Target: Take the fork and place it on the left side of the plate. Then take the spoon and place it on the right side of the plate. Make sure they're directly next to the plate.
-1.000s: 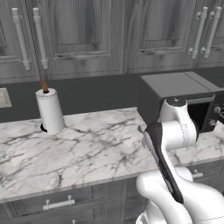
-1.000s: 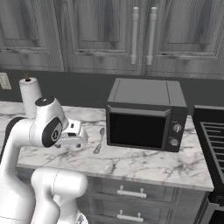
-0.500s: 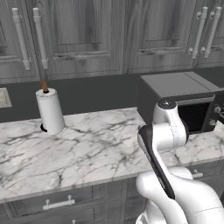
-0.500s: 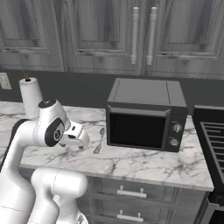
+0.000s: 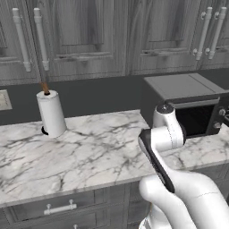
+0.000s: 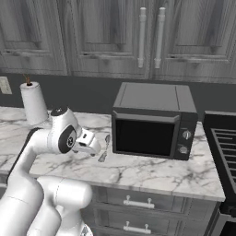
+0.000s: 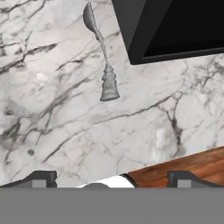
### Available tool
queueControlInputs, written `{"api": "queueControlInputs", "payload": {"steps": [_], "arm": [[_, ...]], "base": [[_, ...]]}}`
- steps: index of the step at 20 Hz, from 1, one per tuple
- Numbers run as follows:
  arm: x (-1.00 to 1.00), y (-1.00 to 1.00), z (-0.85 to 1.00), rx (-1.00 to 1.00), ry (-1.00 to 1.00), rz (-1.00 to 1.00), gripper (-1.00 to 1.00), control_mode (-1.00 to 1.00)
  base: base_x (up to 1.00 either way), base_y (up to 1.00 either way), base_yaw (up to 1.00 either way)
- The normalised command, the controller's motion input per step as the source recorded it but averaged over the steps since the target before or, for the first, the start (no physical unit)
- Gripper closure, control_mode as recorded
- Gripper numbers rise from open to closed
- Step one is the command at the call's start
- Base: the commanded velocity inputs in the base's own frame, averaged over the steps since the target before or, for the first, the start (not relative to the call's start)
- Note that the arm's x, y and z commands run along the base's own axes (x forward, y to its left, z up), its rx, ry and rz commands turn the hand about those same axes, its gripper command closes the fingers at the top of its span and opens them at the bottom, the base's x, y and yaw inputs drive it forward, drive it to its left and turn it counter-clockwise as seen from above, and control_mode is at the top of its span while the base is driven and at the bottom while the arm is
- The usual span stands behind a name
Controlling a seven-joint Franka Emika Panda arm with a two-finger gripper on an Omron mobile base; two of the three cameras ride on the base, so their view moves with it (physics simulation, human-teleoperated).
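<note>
The white robot arm with dark joints (image 6: 60,138) has swung its upper part further right and lower toward the marble counter, so its two-finger gripper (image 6: 94,146) has come closer to the small silvery-grey metal spoon (image 6: 104,148) lying left of the microwave.

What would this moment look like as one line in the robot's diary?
gripper: open, holding nothing | spoon: lying on marble counter beside microwave, untouched | stage: hand approaching spoon
</note>
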Motion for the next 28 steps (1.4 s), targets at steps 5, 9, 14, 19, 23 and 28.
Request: {"api": "queueControlInputs", "payload": {"steps": [5, 9, 14, 19, 23, 28], "arm": [[0.33, -0.38, -0.28, 0.00, 0.03, 0.00, -1.00, -1.00], [0.26, -0.09, -0.30, 0.00, 0.08, 0.00, -1.00, -1.00], [0.29, 0.00, -0.26, 0.00, 0.05, 0.00, -1.00, -1.00], [0.38, 0.00, -0.21, 0.00, 0.03, 0.00, -1.00, -1.00], [0.34, 0.00, -0.24, 0.00, 0.00, 0.00, -1.00, -1.00], [0.31, 0.00, -0.22, 0.00, 0.00, 0.00, -1.00, -1.00]], "base": [[0.00, 0.00, 0.00], [0.00, 0.00, 0.00], [0.00, 0.00, 0.00], [0.00, 0.00, 0.00], [0.00, 0.00, 0.00], [0.00, 0.00, 0.00]]}}
